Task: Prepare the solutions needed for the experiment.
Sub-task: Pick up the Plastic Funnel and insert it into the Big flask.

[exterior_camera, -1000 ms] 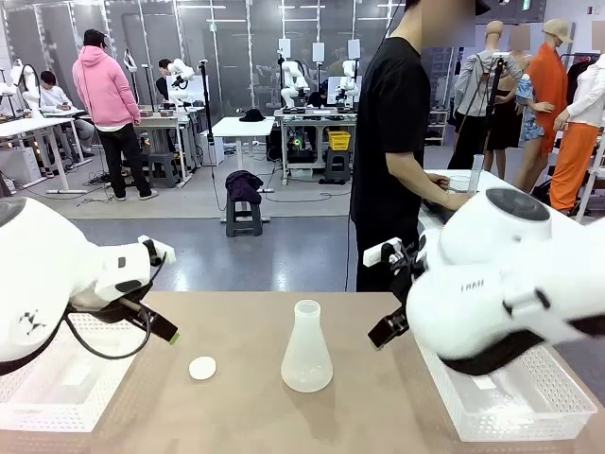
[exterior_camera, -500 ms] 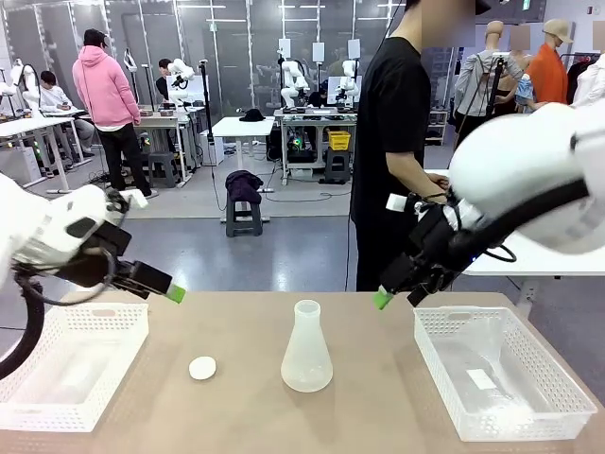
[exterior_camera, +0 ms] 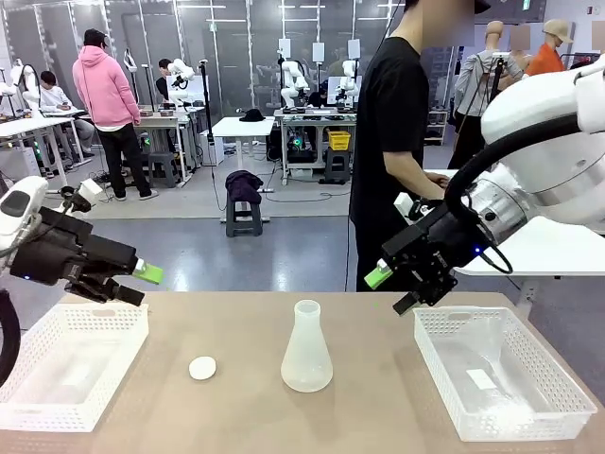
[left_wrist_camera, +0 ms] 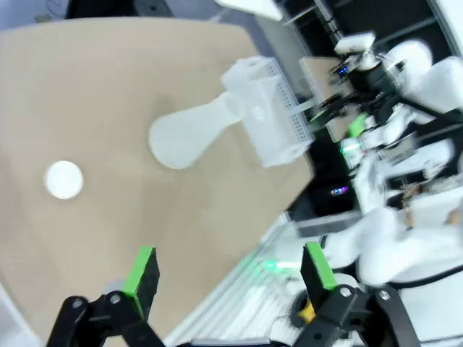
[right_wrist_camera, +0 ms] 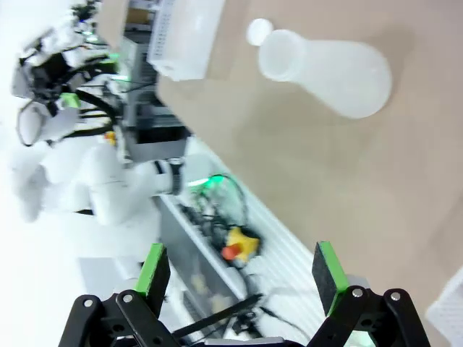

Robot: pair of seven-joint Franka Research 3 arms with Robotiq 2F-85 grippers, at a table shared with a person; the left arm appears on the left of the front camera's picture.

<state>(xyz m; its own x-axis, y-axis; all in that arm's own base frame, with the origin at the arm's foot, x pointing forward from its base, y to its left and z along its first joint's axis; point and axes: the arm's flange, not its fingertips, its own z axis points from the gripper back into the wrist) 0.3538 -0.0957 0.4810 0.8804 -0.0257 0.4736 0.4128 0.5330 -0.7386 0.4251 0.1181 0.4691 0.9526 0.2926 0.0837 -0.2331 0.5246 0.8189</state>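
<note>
Left gripper: fingers spread wide, nothing between them. It hangs above the far inner corner of the left basket.

Right gripper: fingers likewise spread, empty, raised well above the far inner corner of the right basket.

Flask: upright on the table, between the two grippers and below both, touching neither. Any tint of liquid at its bottom is too faint to tell.

White cap: on the flask's left-gripper side, near it, apart.

Right pincer spread wide, flask on table, cap beside
</note>
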